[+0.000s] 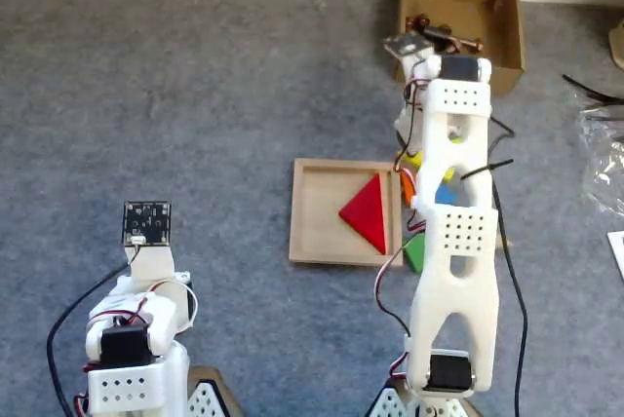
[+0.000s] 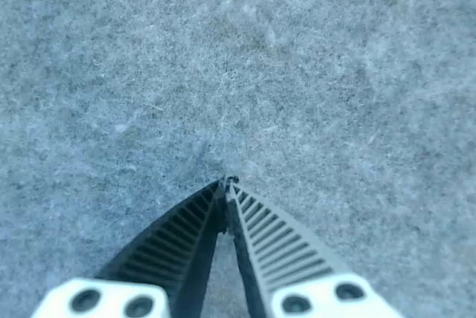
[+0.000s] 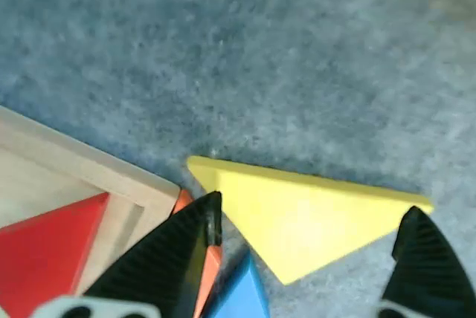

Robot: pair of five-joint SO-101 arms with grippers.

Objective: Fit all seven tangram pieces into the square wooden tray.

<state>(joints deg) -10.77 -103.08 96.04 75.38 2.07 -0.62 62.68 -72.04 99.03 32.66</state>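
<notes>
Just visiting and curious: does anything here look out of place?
Nothing looks damaged. Only the red triangular piece lies in the square wooden tray; the yellow triangle, orange piece, blue piece and green piece crowd outside its edge.

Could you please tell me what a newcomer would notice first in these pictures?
The red triangle lying alone in the wooden tray at mid-table stands out first. Just beside the tray, the right hand is open around a yellow triangle on the grey carpet.

Grey felt table cover, open cardboard box at its far edge
</notes>
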